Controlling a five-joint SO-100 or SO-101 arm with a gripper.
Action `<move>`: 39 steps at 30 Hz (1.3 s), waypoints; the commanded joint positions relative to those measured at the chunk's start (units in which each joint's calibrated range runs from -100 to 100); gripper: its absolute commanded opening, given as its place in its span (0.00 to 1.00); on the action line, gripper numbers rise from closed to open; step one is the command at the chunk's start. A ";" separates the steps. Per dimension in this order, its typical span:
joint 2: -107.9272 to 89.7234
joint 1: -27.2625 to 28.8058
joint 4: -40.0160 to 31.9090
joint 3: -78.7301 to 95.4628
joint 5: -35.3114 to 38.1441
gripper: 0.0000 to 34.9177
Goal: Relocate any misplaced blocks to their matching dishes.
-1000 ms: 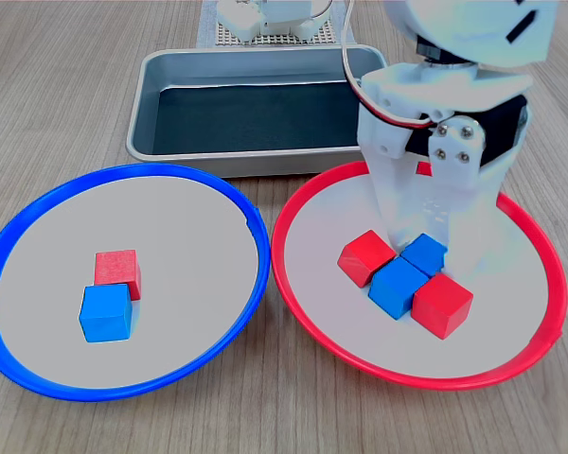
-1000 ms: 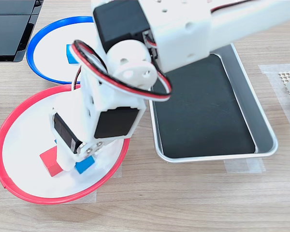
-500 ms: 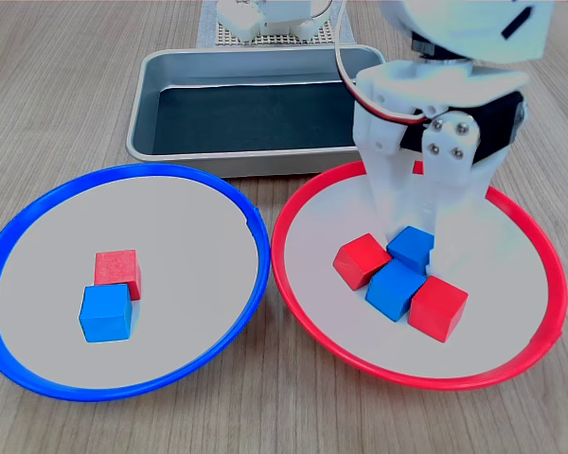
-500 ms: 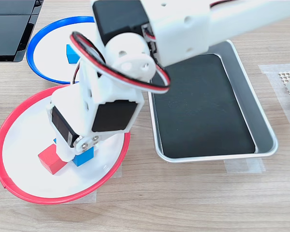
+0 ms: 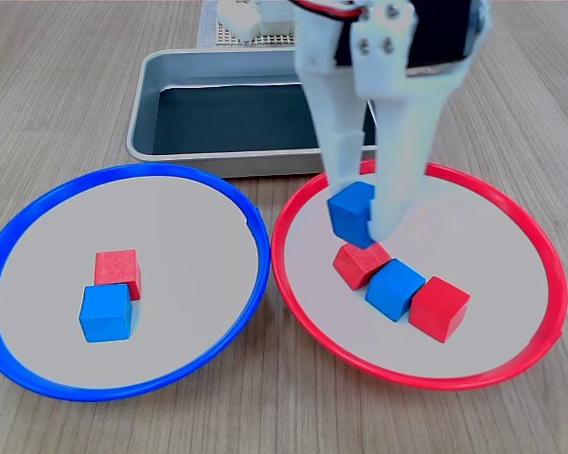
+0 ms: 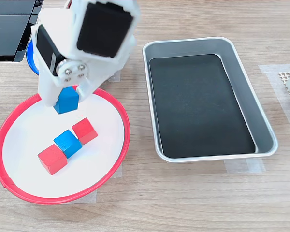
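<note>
The hand (image 5: 364, 213) has lifted clear of the red plate (image 5: 521, 355), gripping one blue block (image 5: 352, 212); transfer to the blue plate (image 5: 38, 374) is next.

We see a rectangular grey metal tray (image 5: 229, 132) with a dark liner on its floor resting on the wooden table (image 5: 66, 85); in the second exterior view the tray (image 6: 261, 125) sits at the right, with a strip of clear tape under its near edge. Beyond it in the first exterior view we make out a pale perforated mat (image 5: 229, 36), whose corner shows at the second exterior view's right edge. A dark flat object (image 6: 9, 29) fills the second exterior view's top left corner.
</note>
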 commanded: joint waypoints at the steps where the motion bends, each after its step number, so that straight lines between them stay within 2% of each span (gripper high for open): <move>1: -3.70 4.50 -0.30 -3.02 1.61 0.01; 13: -0.71 12.50 -5.75 0.81 5.23 0.01; 24: 4.66 14.66 -6.24 1.35 6.79 0.02; 25: 5.08 14.66 -6.00 1.08 6.94 0.04; 27: 5.68 14.66 -5.17 0.62 7.13 0.15; 30: 5.85 14.66 -2.45 0.44 7.72 0.45; 31: 5.85 14.66 -1.54 0.44 7.86 0.48; 34: 5.60 14.66 0.19 0.44 7.96 0.53; 39: 3.98 15.60 3.33 0.90 8.01 0.51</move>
